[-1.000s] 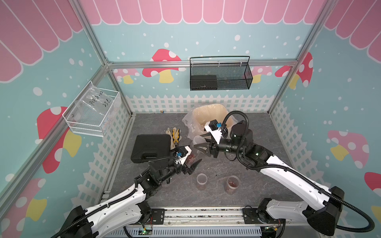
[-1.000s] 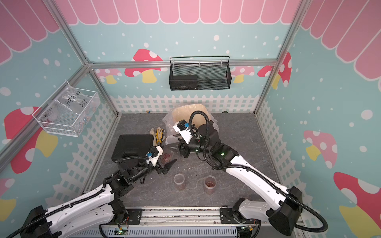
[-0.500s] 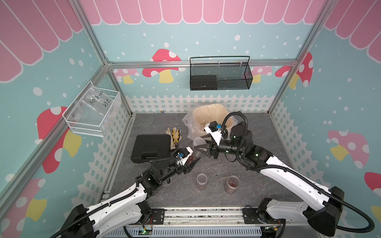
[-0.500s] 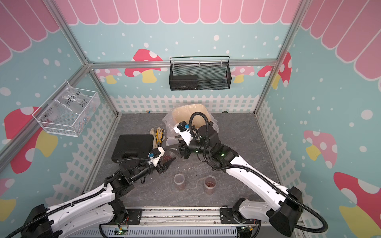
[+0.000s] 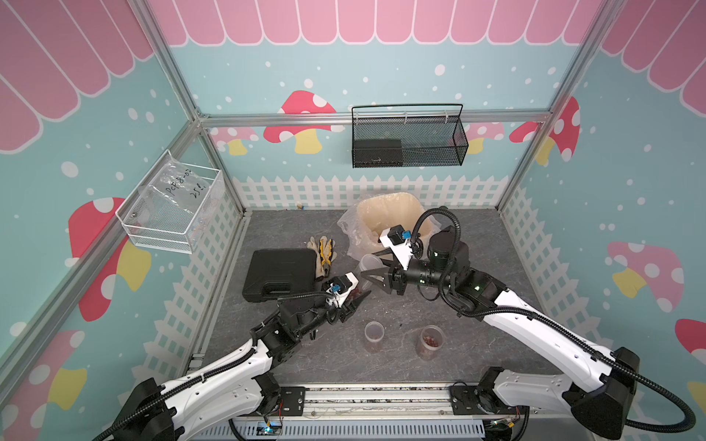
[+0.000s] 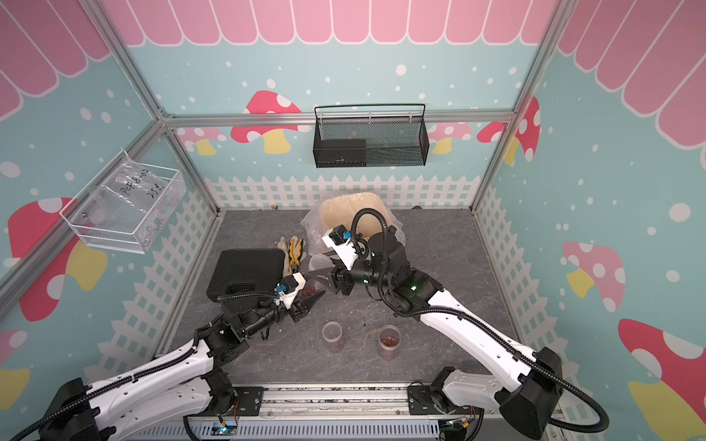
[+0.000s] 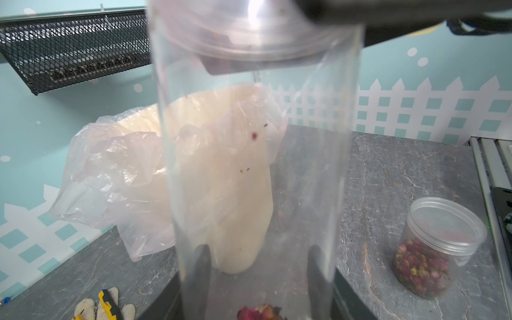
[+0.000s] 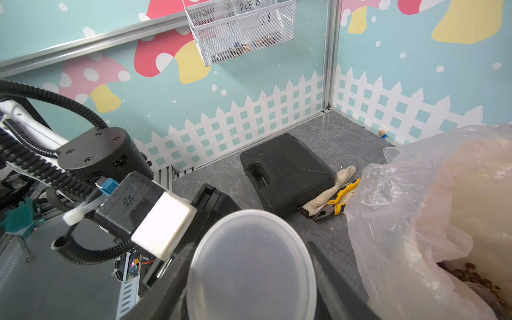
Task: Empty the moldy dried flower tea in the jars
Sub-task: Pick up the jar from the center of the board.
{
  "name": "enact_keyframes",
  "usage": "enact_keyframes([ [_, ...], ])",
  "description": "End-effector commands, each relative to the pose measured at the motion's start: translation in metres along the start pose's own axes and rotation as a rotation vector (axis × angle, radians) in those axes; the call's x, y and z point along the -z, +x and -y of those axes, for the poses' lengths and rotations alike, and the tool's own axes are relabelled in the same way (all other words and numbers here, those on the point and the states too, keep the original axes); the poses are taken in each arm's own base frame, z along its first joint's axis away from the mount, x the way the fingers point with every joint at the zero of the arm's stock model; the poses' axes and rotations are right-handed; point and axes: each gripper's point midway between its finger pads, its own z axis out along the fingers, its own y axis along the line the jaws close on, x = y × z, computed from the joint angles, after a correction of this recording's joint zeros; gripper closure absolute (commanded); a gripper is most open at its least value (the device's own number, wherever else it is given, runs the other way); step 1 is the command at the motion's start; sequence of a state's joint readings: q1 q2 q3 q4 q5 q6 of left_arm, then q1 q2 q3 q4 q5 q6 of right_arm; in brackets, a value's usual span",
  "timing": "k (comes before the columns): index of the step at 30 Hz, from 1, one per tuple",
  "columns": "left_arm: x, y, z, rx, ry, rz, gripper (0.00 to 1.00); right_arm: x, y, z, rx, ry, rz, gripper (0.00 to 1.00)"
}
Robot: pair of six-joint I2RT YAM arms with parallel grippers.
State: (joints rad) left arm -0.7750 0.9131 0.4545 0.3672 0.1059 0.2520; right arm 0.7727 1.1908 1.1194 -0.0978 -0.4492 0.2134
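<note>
A tall clear jar [image 7: 255,166] is held nearly upright above the table, and my left gripper [image 7: 259,266] is shut on its body near the base. A few reddish buds of the dried flower tea [image 7: 260,311] rest inside by the fingers. My right gripper [image 8: 250,245] stands open with its fingers close on either side of the jar's translucent lid [image 8: 250,266]. In a top view the lid [image 5: 370,262] sits between the right gripper [image 5: 370,264] and the left gripper [image 5: 359,296]. Two other jars, one narrow [image 5: 373,336] and one wide [image 5: 431,341], stand upright near the front with tea in them.
The cream bin [image 5: 393,206] with its clear bag stands at the back, brown bits [image 8: 465,274] lying inside. A black case [image 5: 280,273] and gloves with pliers [image 5: 324,252] lie to the left. A black mesh basket [image 5: 408,141] and a white wire basket [image 5: 172,206] hang on the walls.
My left gripper has closed on the jar's body. The right gripper's jaws have widened around the lid. Both arms have stayed nearly in place.
</note>
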Motion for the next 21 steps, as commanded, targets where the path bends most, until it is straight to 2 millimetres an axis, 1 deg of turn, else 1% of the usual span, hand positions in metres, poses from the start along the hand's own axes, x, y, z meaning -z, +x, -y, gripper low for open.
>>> enact_keyframes([
  [1, 0.002, 0.003, -0.003, -0.086, -0.018, -0.027, 0.55, 0.018, -0.013, 0.002, 0.06, 0.061, 0.019, 0.16],
  [3, 0.003, 0.007, -0.006, -0.116, -0.036, -0.048, 0.55, 0.025, -0.012, 0.012, 0.056, 0.136, -0.001, 0.1],
  [6, 0.002, 0.012, -0.008, -0.187, -0.049, -0.072, 0.56, 0.037, -0.012, 0.015, 0.094, 0.182, -0.019, 0.01],
  [10, 0.003, 0.016, -0.014, -0.266, -0.079, -0.098, 0.58, 0.045, -0.017, 0.014, 0.071, 0.198, -0.058, 0.01],
  [13, 0.005, 0.019, -0.015, -0.341, -0.094, -0.113, 0.58, 0.039, -0.01, 0.011, 0.025, 0.163, -0.157, 0.0],
  [17, 0.008, 0.017, -0.02, -0.397, -0.142, -0.114, 0.61, 0.028, 0.011, 0.008, -0.057, 0.113, -0.283, 0.0],
  [19, 0.01, 0.017, -0.021, -0.422, -0.153, -0.117, 0.61, 0.023, 0.021, 0.009, -0.083, 0.112, -0.321, 0.0],
  [21, 0.01, 0.019, -0.023, -0.435, -0.165, -0.125, 0.62, 0.019, 0.025, 0.007, -0.105, 0.089, -0.337, 0.01],
])
